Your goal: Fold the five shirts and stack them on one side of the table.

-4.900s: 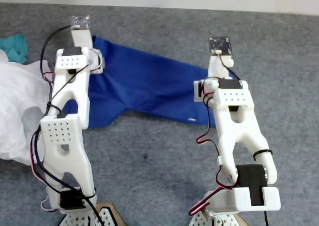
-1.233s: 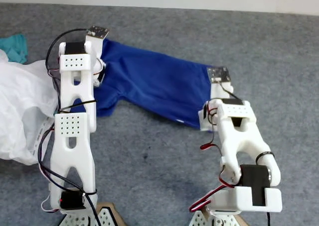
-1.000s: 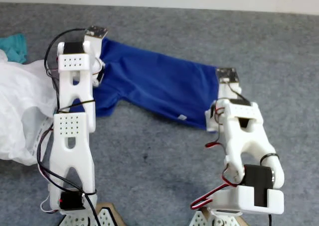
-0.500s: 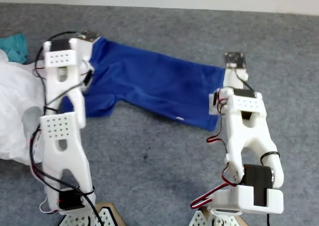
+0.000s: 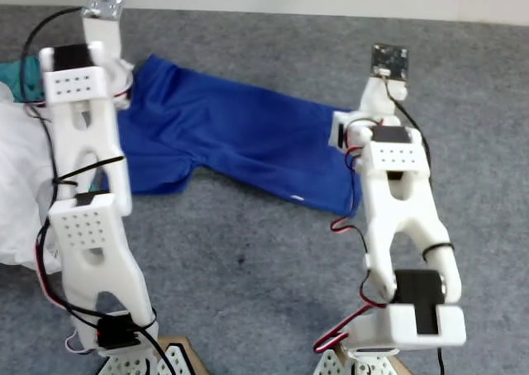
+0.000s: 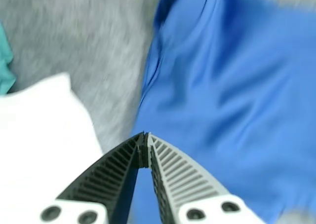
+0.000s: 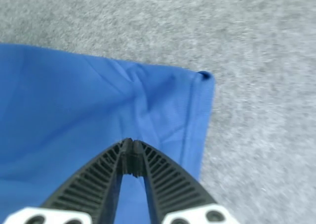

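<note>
– Left jaws and right jaws have both lifted off the blue shirt, the left swinging wide; each pair is pressed together, empty.
– So it lies spread on the counter (beside the white heap), likely flattened for folding.

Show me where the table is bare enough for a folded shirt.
Bare table runs between the left arm and right arm, near side of the blue shirt, and right of the right arm. Crowded at left: white shirt, teal cloth.

Open grey table at near middle and right; white shirt heap along the left edge.
</note>
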Controlling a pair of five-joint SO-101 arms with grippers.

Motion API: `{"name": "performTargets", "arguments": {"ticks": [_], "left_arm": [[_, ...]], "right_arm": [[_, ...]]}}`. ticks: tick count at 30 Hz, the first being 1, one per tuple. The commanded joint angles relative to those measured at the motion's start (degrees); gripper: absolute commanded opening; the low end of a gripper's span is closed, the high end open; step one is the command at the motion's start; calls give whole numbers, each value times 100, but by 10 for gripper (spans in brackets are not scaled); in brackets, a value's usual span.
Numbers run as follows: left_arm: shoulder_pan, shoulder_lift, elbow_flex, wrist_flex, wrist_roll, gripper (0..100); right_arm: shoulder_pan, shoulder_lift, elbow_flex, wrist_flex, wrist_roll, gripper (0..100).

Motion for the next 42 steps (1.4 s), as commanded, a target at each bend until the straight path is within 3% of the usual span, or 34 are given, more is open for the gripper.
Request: {"name": "performTargets", "arguments": {"ticks": [1,11,20,28,32,42], "left_arm": [[453,233,-171,-1002,651,6],[743,1569,-171,-3165,703,6],[444,2756,-171,-5266,686,6],[145,2862,-171,-5389,686,7],[145,2703,-479,-4334,686,7],[189,1807,-2826,264,712,7]], "right_arm": [[-48,541,-760,-198,-70,6],[-22,2923,-3037,-163,-35,6],[84,3240,-3292,-163,114,6],[75,3257,-3284,-154,97,6],[84,3204,-3389,189,97,6],[-145,2290,-3662,1332,88,6]]}}
